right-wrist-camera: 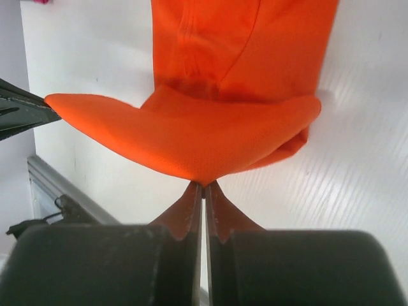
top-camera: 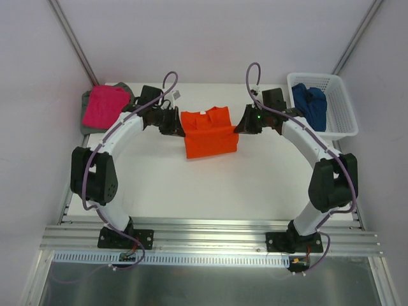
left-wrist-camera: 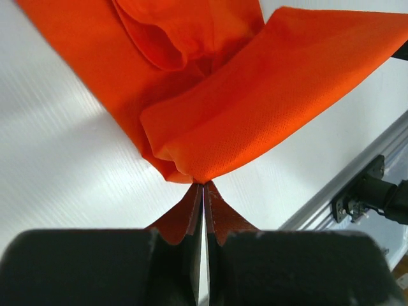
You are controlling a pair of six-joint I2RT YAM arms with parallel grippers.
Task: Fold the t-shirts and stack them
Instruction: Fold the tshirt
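Observation:
An orange t-shirt (top-camera: pixel 209 132) lies partly folded at the middle back of the white table (top-camera: pixel 210 185). My left gripper (top-camera: pixel 179 125) is shut on the shirt's left edge, and the cloth (left-wrist-camera: pixel 268 108) bunches right at the fingertips (left-wrist-camera: pixel 203 185). At the shirt's right edge my right gripper (top-camera: pixel 243 123) is shut on a fold (right-wrist-camera: pixel 191 137) pinched at its tips (right-wrist-camera: pixel 203 185). A magenta shirt (top-camera: pixel 105 105) rests on a grey shirt (top-camera: pixel 85 118) at the back left. The dark blue shirt (top-camera: pixel 310 105) lies in the basket.
A white lattice basket (top-camera: pixel 341 105) stands at the back right corner. The aluminium rail (top-camera: pixel 210 233) carrying both arm bases runs along the near edge. Walls close in on the left, right and back.

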